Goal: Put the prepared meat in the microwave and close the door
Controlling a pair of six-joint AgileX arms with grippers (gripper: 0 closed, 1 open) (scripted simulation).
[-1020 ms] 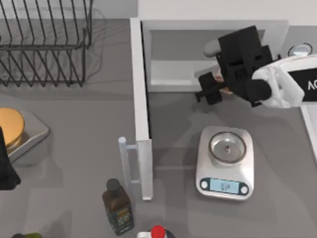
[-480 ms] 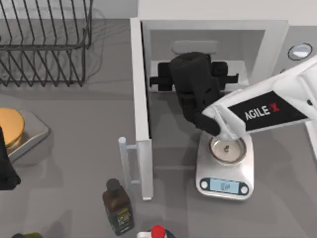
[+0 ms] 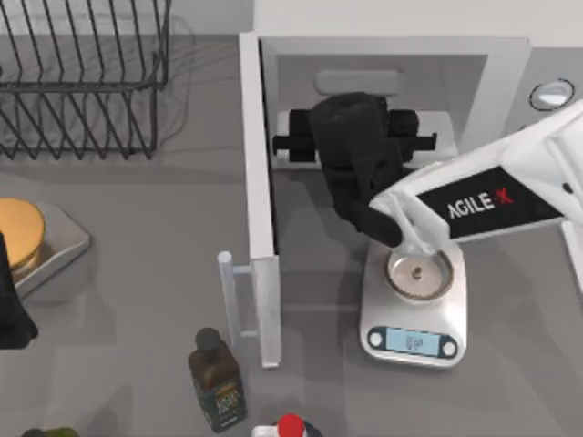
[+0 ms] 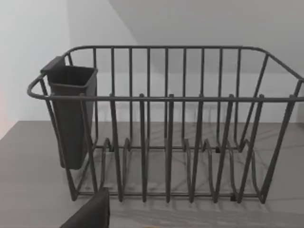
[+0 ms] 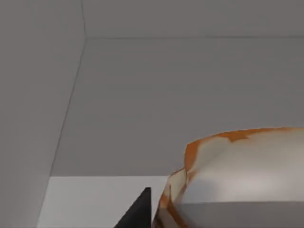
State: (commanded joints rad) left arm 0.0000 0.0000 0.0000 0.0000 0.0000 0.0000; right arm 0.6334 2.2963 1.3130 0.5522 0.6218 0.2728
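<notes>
The dish rack [image 4: 166, 142] is thin dark wire (matt), the scale's round plate [image 3: 418, 273] shiny steel.

Dark wire dish rack [image 4: 166, 123] across the middle of the frame, dark cutlery cup [image 4: 71, 114] on its left end, grey table [image 4: 28, 180] below, pale wall behind

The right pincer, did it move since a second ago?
Yes. The right pincer swung from the right of the microwave's opening toward the open door, and now reaches into the cavity above the scale.
</notes>
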